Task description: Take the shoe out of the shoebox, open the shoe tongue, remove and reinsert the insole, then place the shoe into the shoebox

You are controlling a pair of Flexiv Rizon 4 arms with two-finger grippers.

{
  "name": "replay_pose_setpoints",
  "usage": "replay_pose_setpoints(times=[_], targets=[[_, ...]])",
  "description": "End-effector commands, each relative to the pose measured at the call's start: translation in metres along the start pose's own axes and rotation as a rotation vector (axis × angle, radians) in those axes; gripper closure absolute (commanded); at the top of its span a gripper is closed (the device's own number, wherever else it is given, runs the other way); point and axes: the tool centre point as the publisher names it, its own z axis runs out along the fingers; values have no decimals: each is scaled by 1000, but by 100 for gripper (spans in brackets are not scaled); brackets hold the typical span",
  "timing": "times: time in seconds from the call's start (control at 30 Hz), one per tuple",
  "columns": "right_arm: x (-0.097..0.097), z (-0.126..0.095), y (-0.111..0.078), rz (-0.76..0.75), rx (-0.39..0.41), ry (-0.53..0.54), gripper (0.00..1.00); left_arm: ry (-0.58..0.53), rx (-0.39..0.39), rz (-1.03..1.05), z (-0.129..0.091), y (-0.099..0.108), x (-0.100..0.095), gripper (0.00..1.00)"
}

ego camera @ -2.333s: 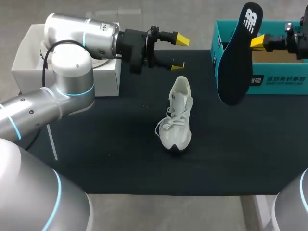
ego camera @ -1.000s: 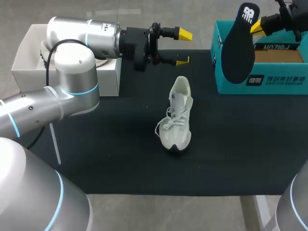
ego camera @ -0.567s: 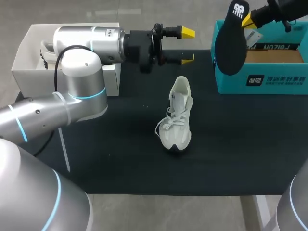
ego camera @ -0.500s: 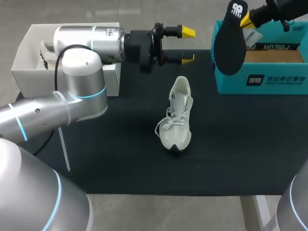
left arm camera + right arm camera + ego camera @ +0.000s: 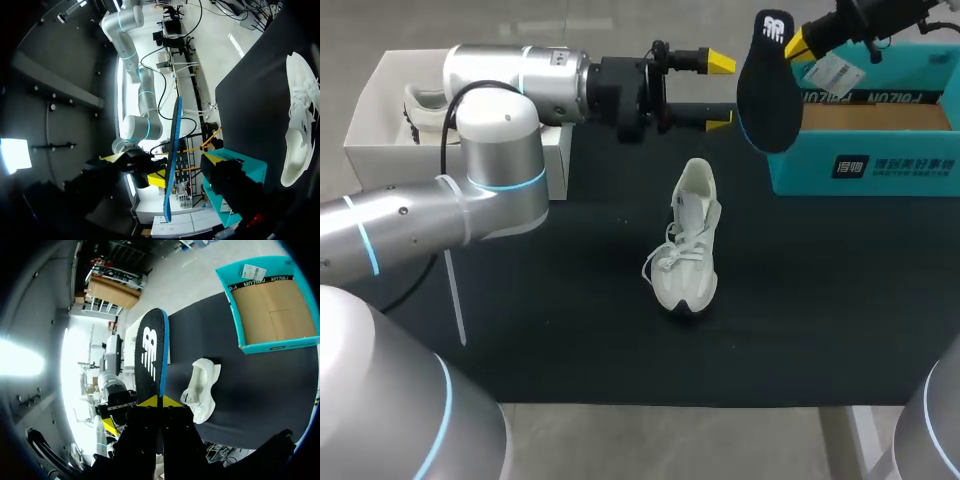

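Currently one thin black foam insole [image 5: 767, 85] hangs at upper right of the head view, clamped at its logo end by the right end effector [image 5: 159, 401]. It looks light and bendy, so I would grip near that end and feed the free tip in first. Left end effector [image 5: 720, 92], fingers apart and empty, is just beside it; one white lace-up shoe [image 5: 688, 240] lies mid-frame on the black table [image 5: 520, 330], one teal cardboard shoebox [image 5: 865, 165] upper right, one white box [image 5: 380, 160] upper left.

Black table [image 5: 570, 330], open white box [image 5: 380, 150] at its far left corner, a pale spare shoe [image 5: 420, 102] lying inside
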Motion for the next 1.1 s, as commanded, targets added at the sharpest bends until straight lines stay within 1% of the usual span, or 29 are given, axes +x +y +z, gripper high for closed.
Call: replay_pose_setpoints(times=[0.03, 0.13, 0.27, 0.4, 0.47, 0.53, 0.57, 0.63, 0.7, 0.73, 0.8, 0.87, 0.97, 1.07, 1.1], targets=[[-2, 17, 9, 24, 65, 9, 100, -9, 3, 13, 3, 5, 1, 4], [1, 25, 6, 35, 94, 11, 100, -5, 5, 34, 5, 1, 0, 1], [3, 30, 4, 48, 122, 6, 100, -11, 3, 33, 6, -1, 0, 0], [5, 30, 6, 51, 125, 2, 100, -20, -8, 19, 7, -2, 3, 0], [6, 30, 7, 52, 123, 3, 100, -19, -18, 12, 7, -2, 3, 2], [8, 30, 8, 52, 107, 13, 100, -24, -45, 10, 7, -2, 4, 2], [8, 30, 8, 52, 105, 13, 100, -28, -62, 15, 6, -4, 5, 4], [9, 31, 6, 52, 101, 20, 100, -29, -72, 20, 5, -8, 5, 11], [10, 33, 4, 55, 100, 27, 100, -31, -105, 29, 4, -12, 4, 15], [10, 34, 2, 55, 101, 28, 100, -33, -114, 31, 4, -15, 4, 15], [12, 35, 0, 56, 103, 31, 100, -33, -113, 33, 4, -18, 4, 18], [12, 37, -2, 57, 103, 34, 100, -29, -135, 43, 5, -20, 3, 24], [13, 37, -3, 59, 103, 37, 100, -20, -136, 46, 7, -24, 1, 29], [12, 34, -6, 59, 100, 38, 100, -12, -142, 46, 9, -25, -1, 37], [12, 33, -8, 58, 99, 37, 100, -8, -144, 47, 10, -25, -1, 38]])
